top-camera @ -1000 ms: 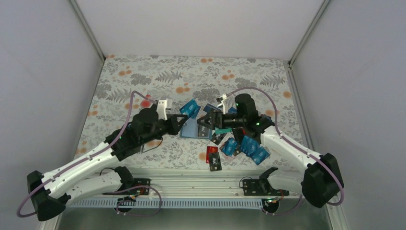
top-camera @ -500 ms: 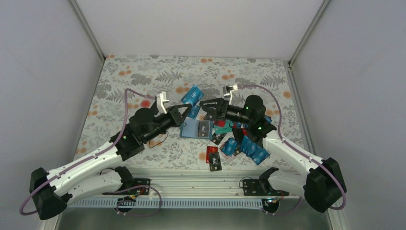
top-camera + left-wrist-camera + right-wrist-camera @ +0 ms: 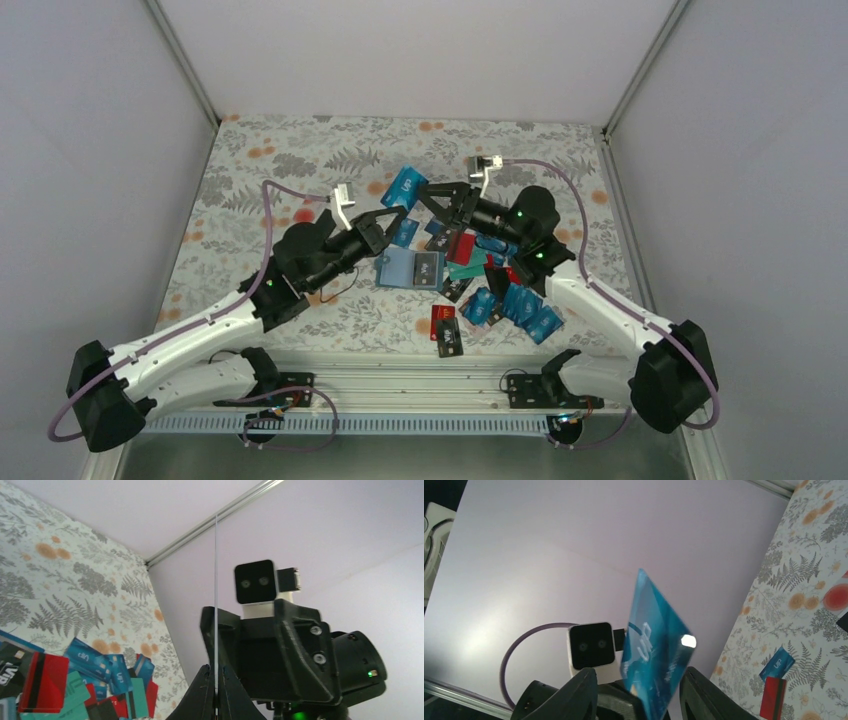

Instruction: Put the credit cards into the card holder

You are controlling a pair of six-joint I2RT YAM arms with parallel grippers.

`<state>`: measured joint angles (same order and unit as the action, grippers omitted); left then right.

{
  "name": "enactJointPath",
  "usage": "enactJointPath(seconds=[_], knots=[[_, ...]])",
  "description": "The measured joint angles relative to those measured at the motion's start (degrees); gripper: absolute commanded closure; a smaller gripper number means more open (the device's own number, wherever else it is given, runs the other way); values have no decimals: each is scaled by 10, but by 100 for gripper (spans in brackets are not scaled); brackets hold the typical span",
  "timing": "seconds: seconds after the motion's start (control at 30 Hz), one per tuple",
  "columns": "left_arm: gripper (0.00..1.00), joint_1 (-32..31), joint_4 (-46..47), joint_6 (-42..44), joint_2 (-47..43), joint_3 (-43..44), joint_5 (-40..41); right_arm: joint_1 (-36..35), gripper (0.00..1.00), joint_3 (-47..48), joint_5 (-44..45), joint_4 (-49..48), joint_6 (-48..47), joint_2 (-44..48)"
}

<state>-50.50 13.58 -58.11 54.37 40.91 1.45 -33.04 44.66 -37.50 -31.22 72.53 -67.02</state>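
My left gripper (image 3: 398,214) is shut on a blue credit card (image 3: 405,185) held up in the air. In the left wrist view that card (image 3: 216,580) shows edge-on as a thin line rising from the gripper (image 3: 216,674). My right gripper (image 3: 432,203) faces it, open, one finger on each side of the card (image 3: 654,645) without touching it (image 3: 640,681). The teal-blue card holder (image 3: 400,270) lies flat on the table below, a dark card (image 3: 427,268) on it. Several more credit cards (image 3: 510,295) lie piled to its right.
A red card and a black card (image 3: 446,325) lie near the front edge. Loose cards (image 3: 75,675) spread under the right arm, and a blue and a red card (image 3: 776,666) lie on the floral cloth (image 3: 300,160). Grey walls enclose the table.
Both grippers have risen from the card holder and moved toward the back. The left one carried the blue card up. The right gripper's jaws have narrowed around it.
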Motion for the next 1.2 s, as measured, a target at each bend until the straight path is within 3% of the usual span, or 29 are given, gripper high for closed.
enactJointPath(seconds=[0.4,0.63,0.9,1.1,1.2], knots=[[97,0,23,-13,0,0,-2,-12,74,13,0,-9,5,-26],[98,0,36,-15,16,0,-7,-14,96,17,-2,-19,10,-42],[95,2,36,-24,23,0,-4,-14,96,26,0,-1,4,-47],[75,1,-41,6,26,5,15,15,96,39,-19,113,-69,-46],[73,3,-107,29,26,5,36,52,96,40,-17,194,-124,-48]])
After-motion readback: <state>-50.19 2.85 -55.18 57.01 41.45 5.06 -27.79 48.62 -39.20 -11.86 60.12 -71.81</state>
